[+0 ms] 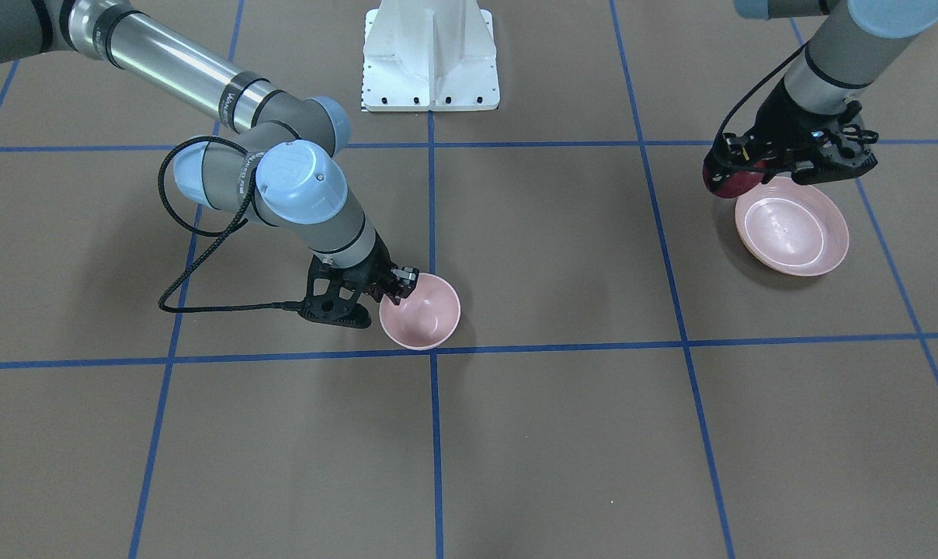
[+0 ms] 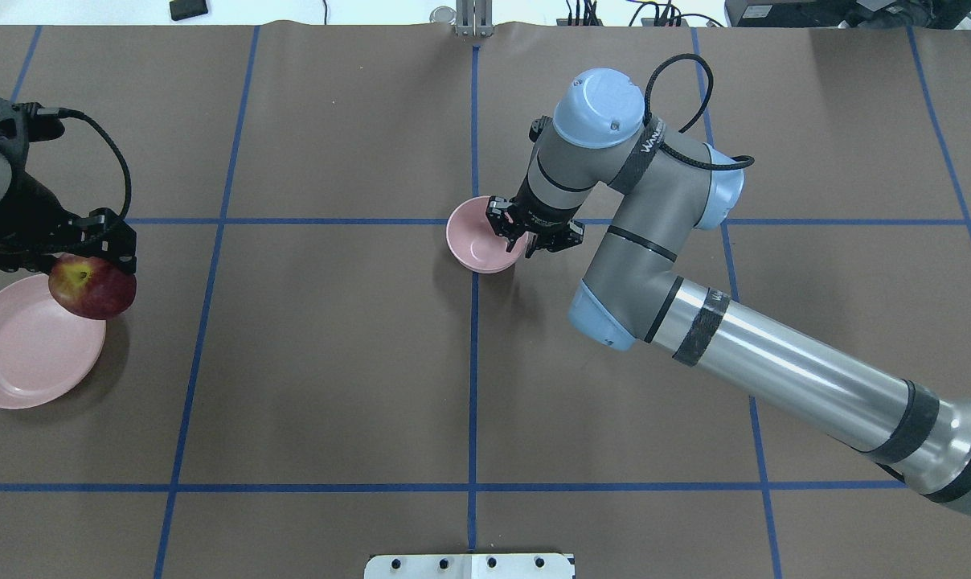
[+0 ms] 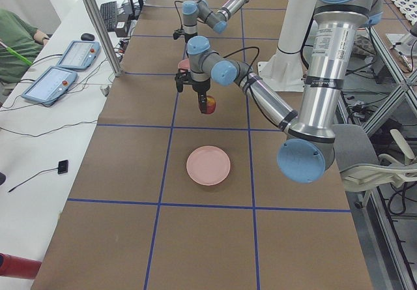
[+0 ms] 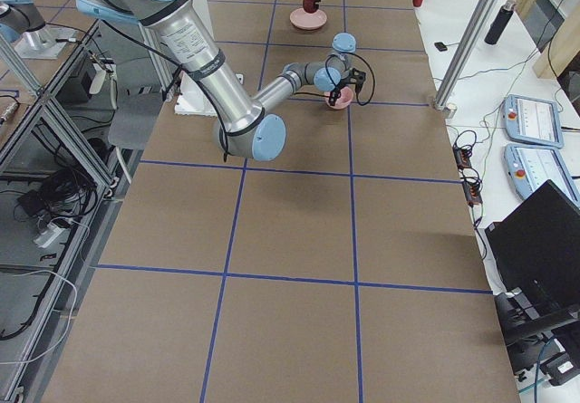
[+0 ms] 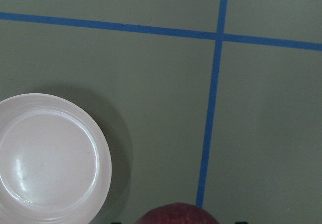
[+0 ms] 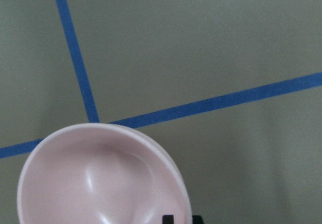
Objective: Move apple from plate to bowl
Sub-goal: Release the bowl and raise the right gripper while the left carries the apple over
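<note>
Step in hand: transport. The left pincer (image 2: 92,269) is clamped on the apple (image 2: 92,288) and holds it in the air, well apart from the bowl (image 2: 473,245), above the bowl-side rim of the bare plate (image 2: 27,354). The right pincer (image 2: 518,233) is opening at the bowl's rim and letting go of the bowl on the desk (image 2: 333,362). The next move calls for a level carry to directly above the bowl, then lowering inside before release, since the bowl is only slightly wider than the apple.
</note>
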Motion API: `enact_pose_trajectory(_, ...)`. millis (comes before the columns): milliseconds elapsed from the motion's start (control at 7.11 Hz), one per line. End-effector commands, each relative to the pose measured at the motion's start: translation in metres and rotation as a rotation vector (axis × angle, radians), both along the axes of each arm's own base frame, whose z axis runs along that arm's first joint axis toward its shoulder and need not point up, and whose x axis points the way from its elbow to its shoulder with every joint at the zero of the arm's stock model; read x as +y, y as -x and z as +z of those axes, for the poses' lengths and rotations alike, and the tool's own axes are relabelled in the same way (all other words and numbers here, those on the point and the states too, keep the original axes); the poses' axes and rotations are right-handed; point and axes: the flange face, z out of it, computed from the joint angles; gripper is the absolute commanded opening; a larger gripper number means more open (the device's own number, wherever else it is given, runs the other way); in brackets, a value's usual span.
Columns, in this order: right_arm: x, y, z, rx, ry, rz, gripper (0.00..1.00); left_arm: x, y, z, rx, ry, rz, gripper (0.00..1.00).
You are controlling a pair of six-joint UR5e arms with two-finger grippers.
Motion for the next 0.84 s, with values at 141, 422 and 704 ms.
enact_pose_trajectory(141,-0.013,-0.029,-0.023,-0.048,-0.025,0.004,1.00,-0.021,-0.107,-0.110,0.063,0.102,-0.059,0.00)
enact_pose_trajectory(422,-0.035,-0.112,0.019,-0.054,-0.015,-0.019,1.00,-0.028,-0.187,-0.169,0.067,0.136,-0.109,0.00)
enact_pose_trajectory(704,-0.049,-0.203,0.081,0.062,-0.079,-0.074,1.00,-0.064,-0.234,-0.223,0.075,0.157,-0.129,0.00)
